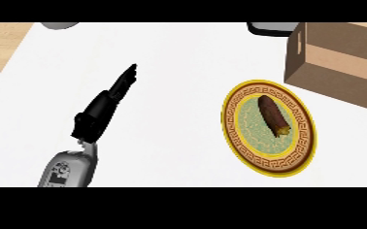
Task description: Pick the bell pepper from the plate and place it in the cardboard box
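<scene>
A long dark brown-red bell pepper [274,114] with a yellowish-green stem end lies on the green centre of a round plate [243,151] with a yellow and brown patterned rim, right of centre. The cardboard box [331,60] stands at the upper right, just beyond the plate. My left hand [106,107] shows at the left on its grey forearm, fingers straight and pointing up and to the right, holding nothing and well apart from the plate. My right hand does not show.
The white counter top [172,68] spreads between the hand and the plate. A dark grey object [271,27] sits at the top edge beside the box, a grey one [58,25] at the top left. Wood surface [13,36] shows at the far left.
</scene>
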Controlling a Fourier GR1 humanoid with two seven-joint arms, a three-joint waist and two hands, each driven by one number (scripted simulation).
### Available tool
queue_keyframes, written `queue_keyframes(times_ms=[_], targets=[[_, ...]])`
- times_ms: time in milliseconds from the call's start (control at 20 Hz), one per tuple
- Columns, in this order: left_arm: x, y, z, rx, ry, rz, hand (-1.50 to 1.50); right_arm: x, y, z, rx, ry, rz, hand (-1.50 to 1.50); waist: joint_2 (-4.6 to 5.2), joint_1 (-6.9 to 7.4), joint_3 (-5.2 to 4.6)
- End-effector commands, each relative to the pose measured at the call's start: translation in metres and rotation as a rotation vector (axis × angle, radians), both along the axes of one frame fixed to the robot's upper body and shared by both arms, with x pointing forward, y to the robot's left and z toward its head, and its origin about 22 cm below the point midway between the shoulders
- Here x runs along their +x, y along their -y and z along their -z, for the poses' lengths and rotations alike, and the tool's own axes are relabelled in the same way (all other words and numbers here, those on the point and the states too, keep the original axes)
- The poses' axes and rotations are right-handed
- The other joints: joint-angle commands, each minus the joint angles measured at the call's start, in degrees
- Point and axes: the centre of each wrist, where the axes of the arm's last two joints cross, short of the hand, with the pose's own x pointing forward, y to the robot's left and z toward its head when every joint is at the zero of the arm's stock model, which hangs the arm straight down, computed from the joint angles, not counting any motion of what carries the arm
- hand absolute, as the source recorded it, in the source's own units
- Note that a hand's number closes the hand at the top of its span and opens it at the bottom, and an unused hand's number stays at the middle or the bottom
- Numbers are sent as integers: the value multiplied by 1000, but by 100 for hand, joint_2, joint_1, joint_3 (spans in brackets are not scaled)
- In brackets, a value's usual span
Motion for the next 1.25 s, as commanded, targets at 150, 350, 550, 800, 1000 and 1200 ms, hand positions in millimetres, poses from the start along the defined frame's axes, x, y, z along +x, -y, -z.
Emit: queue_keyframes(times_ms=[150,350,550,800,1000,1200], targets=[[3,14,-16,-2,10,11,0,19,20,51,94,-90,33,150,9,27,6],[0,4,0,3,2,17,0,26,17,68,300,-149,60,-150,15,31,5],[6,6,-9,1,-10,22,0,35,16,74,331,-130,30,-150,33,71,9],[2,21,-8,-7,18,7,0,21,34,86,531,119,0,-150,35,35,22],[-2,4,5,-2,1,-6,0,13,54,69,682,315,1,-150,10,-16,15],[0,-5,-3,-11,8,5,0,-16,93,63,813,400,-15,-150,1,-41,13]])
